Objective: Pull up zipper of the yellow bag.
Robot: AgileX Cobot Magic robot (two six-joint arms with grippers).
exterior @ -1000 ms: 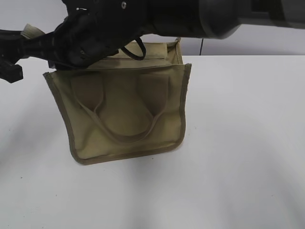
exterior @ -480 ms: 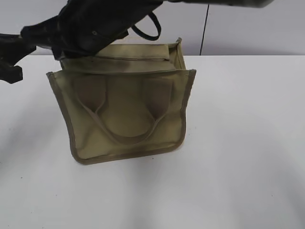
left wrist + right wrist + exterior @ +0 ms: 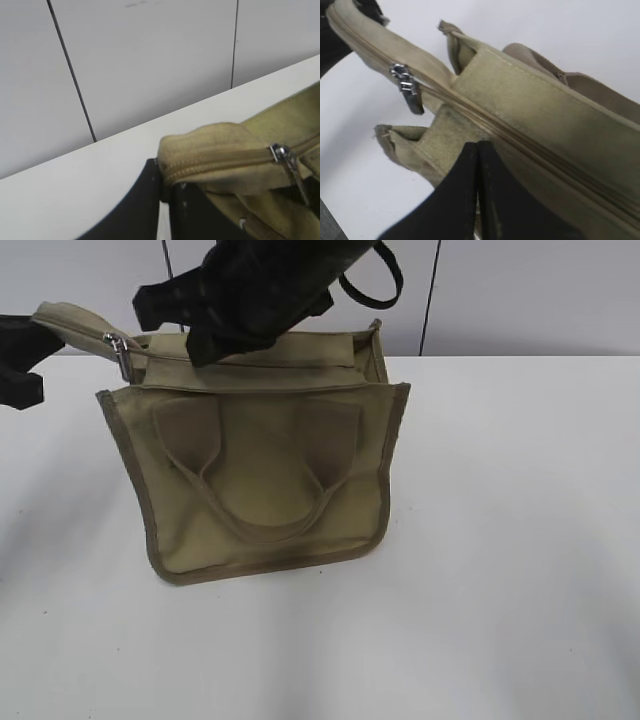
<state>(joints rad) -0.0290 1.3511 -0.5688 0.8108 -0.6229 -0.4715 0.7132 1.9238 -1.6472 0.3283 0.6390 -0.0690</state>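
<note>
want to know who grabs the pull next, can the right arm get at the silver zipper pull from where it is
Probably yes. The silver zipper pull hangs free off the zipper near the yellow bag's left end, nothing covering it. The right gripper, jaws shut and empty, is just beside it; the left gripper pins that end tab.

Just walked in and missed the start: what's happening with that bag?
A two-armed robot is working on the zipper of the yellow bag, which stands on the white table. The left gripper pinches the cloth tab at the zipper's end, out past the bag's left side. The right gripper is shut and hangs over the top panel, off the silver pull, which dangles near the tab.
</note>
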